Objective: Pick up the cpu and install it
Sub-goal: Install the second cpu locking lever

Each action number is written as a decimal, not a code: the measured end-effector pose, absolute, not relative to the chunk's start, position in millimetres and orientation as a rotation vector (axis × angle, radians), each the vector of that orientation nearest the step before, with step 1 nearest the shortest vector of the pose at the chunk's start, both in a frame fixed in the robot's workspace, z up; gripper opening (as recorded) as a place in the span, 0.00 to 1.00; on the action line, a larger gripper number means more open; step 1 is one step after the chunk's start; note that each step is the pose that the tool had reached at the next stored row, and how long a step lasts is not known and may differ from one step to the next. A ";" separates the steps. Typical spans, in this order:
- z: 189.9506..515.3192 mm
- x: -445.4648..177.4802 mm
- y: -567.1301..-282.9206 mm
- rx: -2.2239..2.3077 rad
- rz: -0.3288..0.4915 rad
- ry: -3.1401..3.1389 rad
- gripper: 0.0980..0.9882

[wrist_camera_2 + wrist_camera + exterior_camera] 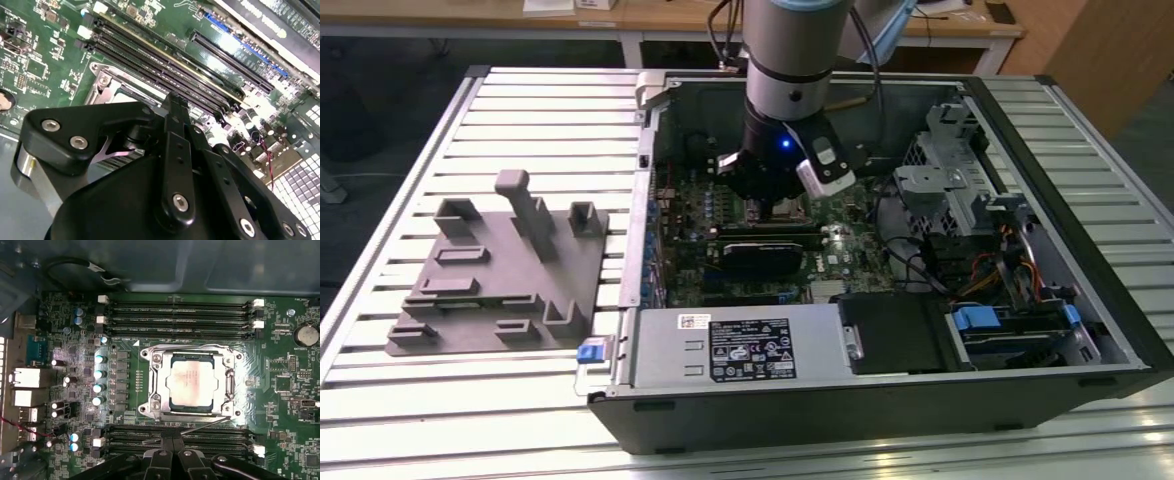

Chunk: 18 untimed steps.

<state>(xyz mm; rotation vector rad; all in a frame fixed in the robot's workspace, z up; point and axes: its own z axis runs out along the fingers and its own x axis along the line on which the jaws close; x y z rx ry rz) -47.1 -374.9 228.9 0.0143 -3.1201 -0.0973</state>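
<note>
First wrist view is giving you the clearest look: the cpu (pixel 192 384) is lying flat inside the socket frame (pixel 192 384)'s metal border on the motherboard (pixel 280 405), its silvery top facing up, with rows of memory slots (pixel 180 319) running along two opposite sides of the socket. The gripper (pixel 172 442) is showing at the edge of that picture with its black fingers (pixel 165 450) pressed together and holding nothing; the chip is sitting apart from them.

Second wrist view is looking along the gripper's black linkage (pixel 175 165), and you are seeing the fingertips closed above a corner of the socket frame (pixel 107 82), beside the long memory slots (pixel 165 65).

Exterior view is showing you the arm (pixel 787 60) reaching down into the open computer case (pixel 881 380), with the gripper (pixel 774 190) hovering over the middle of the board. On the exterior view's left, the grey plastic tray (pixel 494 280) is resting on the slatted table (pixel 454 420), close beside the case.
</note>
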 end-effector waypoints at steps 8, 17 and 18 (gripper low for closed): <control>216.8 -47.8 -375.1 0.014 -0.103 -3.120 0.01; 214.5 -55.8 -378.1 0.015 -0.153 -3.118 0.01; 214.2 -57.0 -378.4 0.015 -0.155 -3.118 0.01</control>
